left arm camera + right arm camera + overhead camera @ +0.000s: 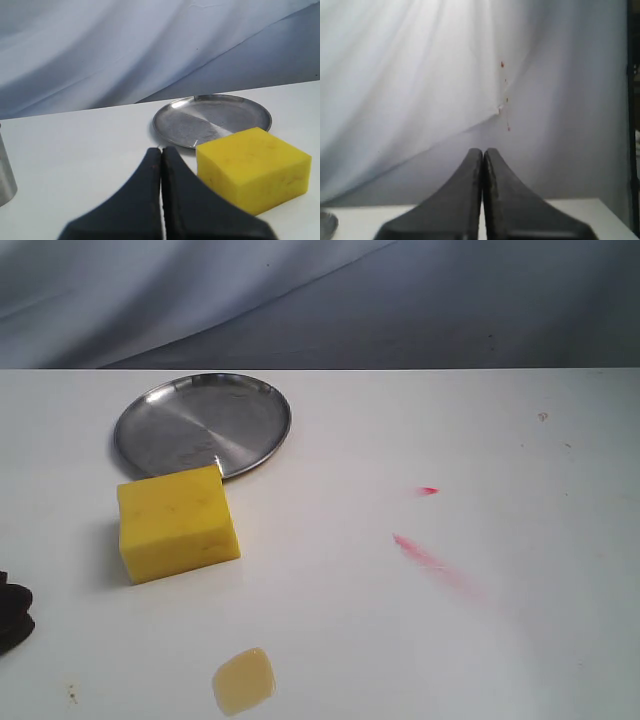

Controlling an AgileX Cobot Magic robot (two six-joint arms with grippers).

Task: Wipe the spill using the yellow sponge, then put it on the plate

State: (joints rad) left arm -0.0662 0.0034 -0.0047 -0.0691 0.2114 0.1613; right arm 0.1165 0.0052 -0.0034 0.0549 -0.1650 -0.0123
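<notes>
The yellow sponge point(178, 523) lies on the white table just in front of the silver plate point(160, 425), its far corner at the plate's rim. The amber spill point(243, 680) sits near the table's front edge, apart from the sponge. My left gripper point(161, 150) is shut and empty, well above the table beside the sponge point(252, 167), with the plate point(190, 120) beyond. Only a dark bit of it point(12, 612) shows at the exterior view's left edge. My right gripper point(483, 151) is shut and empty, facing the backdrop; it is out of the exterior view.
Red-pink streaks point(432, 562) and a small red spot point(428, 490) mark the table right of centre. A grey draped backdrop point(400, 300) hangs behind the table. A metal cylinder point(5, 172) stands at the left wrist view's edge.
</notes>
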